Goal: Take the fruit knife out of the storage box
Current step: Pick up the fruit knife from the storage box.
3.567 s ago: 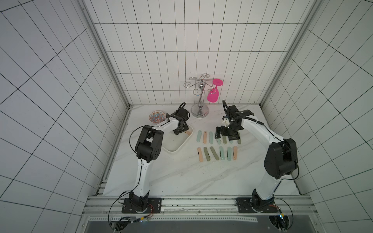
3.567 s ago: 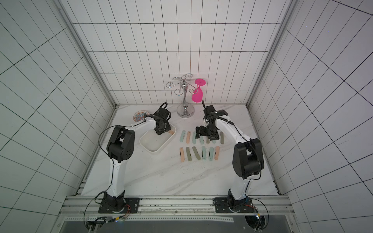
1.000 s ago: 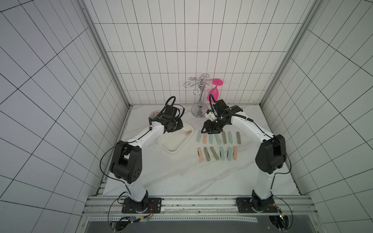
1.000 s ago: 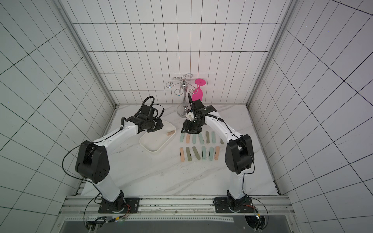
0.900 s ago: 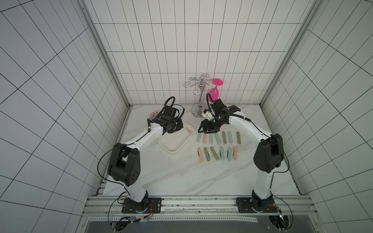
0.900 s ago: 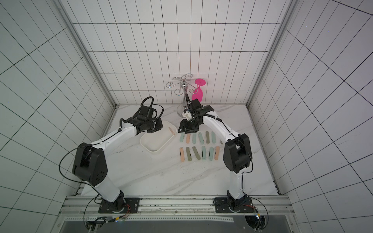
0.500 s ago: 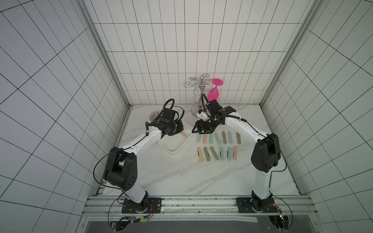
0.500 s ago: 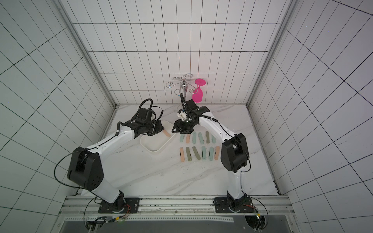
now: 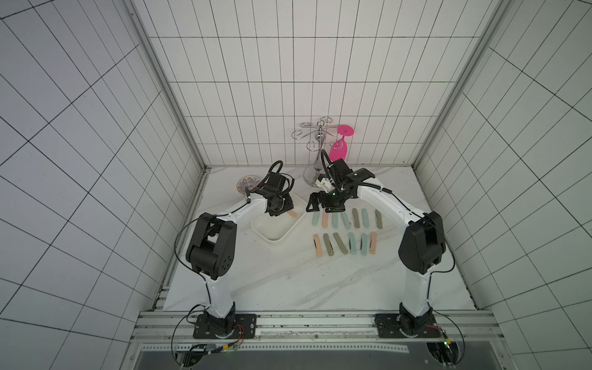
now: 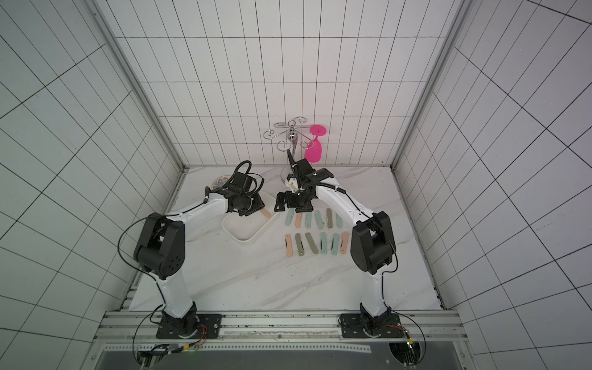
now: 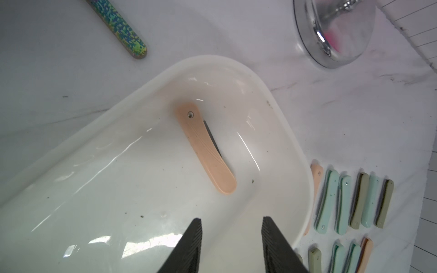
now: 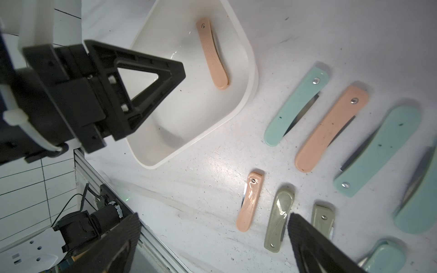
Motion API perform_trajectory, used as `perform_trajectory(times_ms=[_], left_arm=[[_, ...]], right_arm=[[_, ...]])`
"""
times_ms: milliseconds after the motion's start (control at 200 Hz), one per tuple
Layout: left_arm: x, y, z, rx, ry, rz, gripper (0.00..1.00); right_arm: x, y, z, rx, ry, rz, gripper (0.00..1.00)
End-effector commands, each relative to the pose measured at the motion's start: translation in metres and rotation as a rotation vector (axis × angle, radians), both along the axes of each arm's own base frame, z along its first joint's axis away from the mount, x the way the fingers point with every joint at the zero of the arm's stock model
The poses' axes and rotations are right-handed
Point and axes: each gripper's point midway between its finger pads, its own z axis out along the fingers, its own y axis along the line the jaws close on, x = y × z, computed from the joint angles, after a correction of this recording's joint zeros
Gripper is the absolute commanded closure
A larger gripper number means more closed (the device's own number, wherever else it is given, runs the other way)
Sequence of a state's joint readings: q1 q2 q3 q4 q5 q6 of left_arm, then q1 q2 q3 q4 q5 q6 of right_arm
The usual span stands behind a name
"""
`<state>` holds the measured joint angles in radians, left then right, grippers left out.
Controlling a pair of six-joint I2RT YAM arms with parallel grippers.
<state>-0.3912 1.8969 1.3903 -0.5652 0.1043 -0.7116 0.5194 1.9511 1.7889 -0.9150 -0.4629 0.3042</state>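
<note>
the peach-handled fruit knife (image 11: pixel 205 149) lies folded on the floor of the white storage box (image 11: pixel 106 189), toward its far end, on a marble table (image 9: pixel 288 282). the left gripper (image 11: pixel 231 222) hangs over the box with its jaws parted and nothing between them, clear of the knife. the right gripper (image 12: pixel 215 217), spread wide and empty, hovers just right of the box, above the left end of two rows of folded knives (image 9: pixel 351 243).

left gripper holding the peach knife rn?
No: in the left wrist view the peach knife lies inside the storage box, clear of the left gripper, whose jaws stand apart and empty.
</note>
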Motion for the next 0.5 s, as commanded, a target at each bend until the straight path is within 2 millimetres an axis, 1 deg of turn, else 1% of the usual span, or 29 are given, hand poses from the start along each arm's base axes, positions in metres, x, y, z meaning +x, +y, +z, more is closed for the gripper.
perform_trajectory(times_ms=[0,160,345,495], left_arm=[[0.015,0.012,-0.01,0.086,0.014,0.079,0.55],[0.023,0.01,-0.034,0.145,0.066,0.083,0.54],[0.022,0.006,-0.06,0.191,0.133,0.073,0.54],[0.021,0.007,-0.07,0.21,0.151,0.061,0.54]], right_arm=[[-0.001,-0.02,0.006,-0.055,-0.022,-0.014,0.01],[0.002,-0.032,0.004,-0.064,-0.017,-0.034,0.01],[0.006,-0.043,0.004,-0.062,-0.011,-0.05,0.01],[0.007,-0.047,0.004,-0.057,-0.008,-0.055,0.02]])
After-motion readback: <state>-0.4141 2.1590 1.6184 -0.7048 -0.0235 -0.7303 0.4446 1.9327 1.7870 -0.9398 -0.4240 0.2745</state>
